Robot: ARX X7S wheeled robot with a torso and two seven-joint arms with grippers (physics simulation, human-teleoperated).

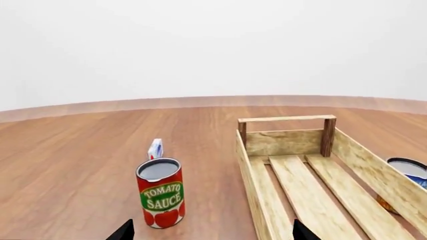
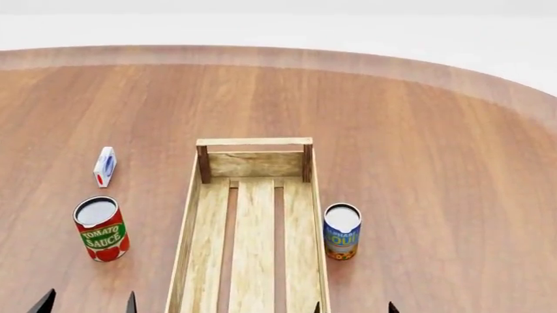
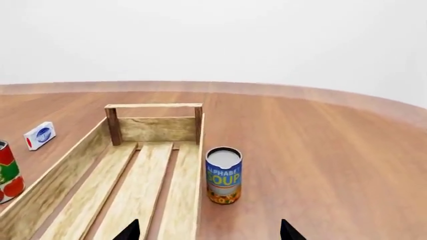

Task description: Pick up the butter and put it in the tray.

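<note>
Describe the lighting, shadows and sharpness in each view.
Head view: even, soft light, faint shadow under the red tomato sauce can. Left wrist view: sharp throughout, no glare on the light wooden slatted tray. Right wrist view: blue-labelled soup can crisp, background plain white.

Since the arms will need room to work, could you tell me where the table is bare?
Bare wood spreads right of the soup can and beyond the tray. The tray's slats are empty. It is tighter on the left, between the tomato sauce can, small carton and tray.
</note>
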